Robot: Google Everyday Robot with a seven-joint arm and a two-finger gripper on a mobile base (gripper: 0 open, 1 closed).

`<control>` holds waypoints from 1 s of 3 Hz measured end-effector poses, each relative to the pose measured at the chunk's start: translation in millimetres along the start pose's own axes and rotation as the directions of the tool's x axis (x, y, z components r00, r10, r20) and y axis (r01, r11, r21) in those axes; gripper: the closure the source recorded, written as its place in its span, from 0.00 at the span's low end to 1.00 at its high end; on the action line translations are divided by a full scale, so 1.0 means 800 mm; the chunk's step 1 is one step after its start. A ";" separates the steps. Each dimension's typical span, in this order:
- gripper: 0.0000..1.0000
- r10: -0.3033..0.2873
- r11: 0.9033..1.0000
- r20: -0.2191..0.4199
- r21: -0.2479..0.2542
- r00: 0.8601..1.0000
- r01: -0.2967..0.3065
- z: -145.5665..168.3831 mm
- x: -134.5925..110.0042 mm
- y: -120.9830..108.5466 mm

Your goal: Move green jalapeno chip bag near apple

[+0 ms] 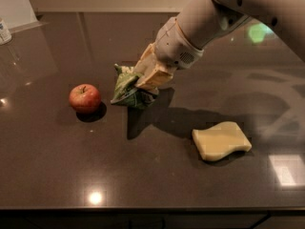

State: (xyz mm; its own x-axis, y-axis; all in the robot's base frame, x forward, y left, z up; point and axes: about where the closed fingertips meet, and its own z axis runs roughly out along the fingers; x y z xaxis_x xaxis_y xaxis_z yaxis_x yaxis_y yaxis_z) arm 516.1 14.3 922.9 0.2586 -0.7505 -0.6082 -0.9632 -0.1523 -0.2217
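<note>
Camera view. A dark, glossy counter (57, 171) fills the frame.

The arm (209, 13) comes in from the upper right and slopes down toward the middle of the surface. The gripper (144, 84) sits at its lower end, just left of centre. Its tan fingers (153, 74) are closed on the right side of the bag (124, 87).

The bag is crumpled green foil held roughly upright, its top corner pointing up and left. Its lower edge is held clear above the counter. A dark shadow lies below and to the right of it.

The apple (84, 98) is red and stem-up, resting on the counter to the left of the bag. It is near the bag but not touching it, with a strip of bare surface between them.

The sponge (221, 140) is pale yellow with wavy edges and lies flat toward the lower right, well apart from the bag and the gripper.

A small container (4, 31) is partly visible at the upper left edge, and its details are not legible.
</note>
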 end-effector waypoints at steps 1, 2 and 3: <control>1.00 -0.075 0.997 -0.001 0.000 0.997 0.075 0.017 -0.015 0.009; 0.82 -0.123 0.992 -0.026 0.014 0.992 0.124 0.030 -0.020 0.005; 0.59 -0.140 0.989 -0.048 0.035 0.989 0.142 0.034 -0.017 -0.002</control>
State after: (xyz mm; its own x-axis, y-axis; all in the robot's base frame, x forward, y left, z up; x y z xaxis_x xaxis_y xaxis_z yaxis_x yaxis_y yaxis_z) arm 515.8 42.3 911.1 0.3871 -0.7515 -0.5342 -0.9136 -0.2346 -0.3321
